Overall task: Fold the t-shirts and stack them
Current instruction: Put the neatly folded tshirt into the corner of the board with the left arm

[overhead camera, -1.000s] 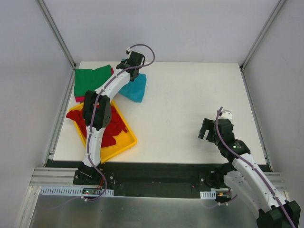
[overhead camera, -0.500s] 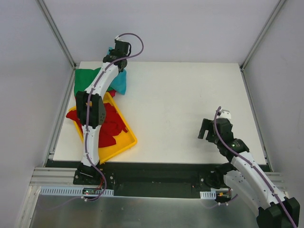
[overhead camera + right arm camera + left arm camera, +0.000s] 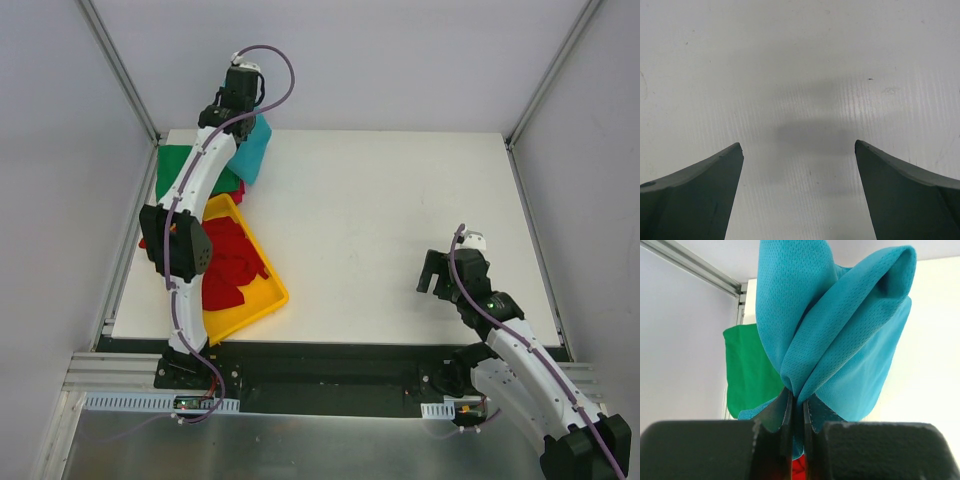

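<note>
My left gripper is shut on the teal-blue t-shirt and holds it lifted over the table's far left corner; in the left wrist view the cloth hangs bunched from the closed jaws. The green t-shirt lies flat below it, also in the left wrist view, with a magenta-pink edge beside it. Red t-shirts are heaped in the yellow tray. My right gripper is open and empty above bare table.
White walls and metal frame posts close in the table's back and sides. The yellow tray sits at the near left edge. The left arm stretches over the tray and the green shirt.
My left gripper has carried the teal-blue t-shirt up and to the left, from beside the green shirt to above the far left corner. The right arm has not moved.
</note>
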Motion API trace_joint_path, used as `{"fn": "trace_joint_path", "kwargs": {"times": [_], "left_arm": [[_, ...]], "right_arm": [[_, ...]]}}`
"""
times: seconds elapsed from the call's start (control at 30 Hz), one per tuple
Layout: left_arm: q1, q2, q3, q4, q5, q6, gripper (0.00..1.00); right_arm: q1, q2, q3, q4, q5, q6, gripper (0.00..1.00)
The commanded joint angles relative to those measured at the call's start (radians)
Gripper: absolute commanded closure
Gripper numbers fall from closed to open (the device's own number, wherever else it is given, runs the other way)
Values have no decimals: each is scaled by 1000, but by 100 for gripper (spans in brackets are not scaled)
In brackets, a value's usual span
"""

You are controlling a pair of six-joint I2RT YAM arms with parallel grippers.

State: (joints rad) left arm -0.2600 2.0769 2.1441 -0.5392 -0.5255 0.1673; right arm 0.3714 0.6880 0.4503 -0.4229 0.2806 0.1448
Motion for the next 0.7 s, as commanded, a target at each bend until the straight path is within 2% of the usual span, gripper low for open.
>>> {"fn": "trace_joint_path", "kwargs": {"times": [0.0, 0.43, 0.67], "left_arm": [[11, -83, 43, -4, 29, -18, 100], [83, -72, 57, -45, 33, -64, 100], [172, -60, 7, -45, 128, -111, 100]], "right_arm": [[1, -2, 19, 24, 19, -8, 4], [1, 11, 24, 19, 28, -4, 4], [1, 27, 27, 24, 28, -1, 4]]}}
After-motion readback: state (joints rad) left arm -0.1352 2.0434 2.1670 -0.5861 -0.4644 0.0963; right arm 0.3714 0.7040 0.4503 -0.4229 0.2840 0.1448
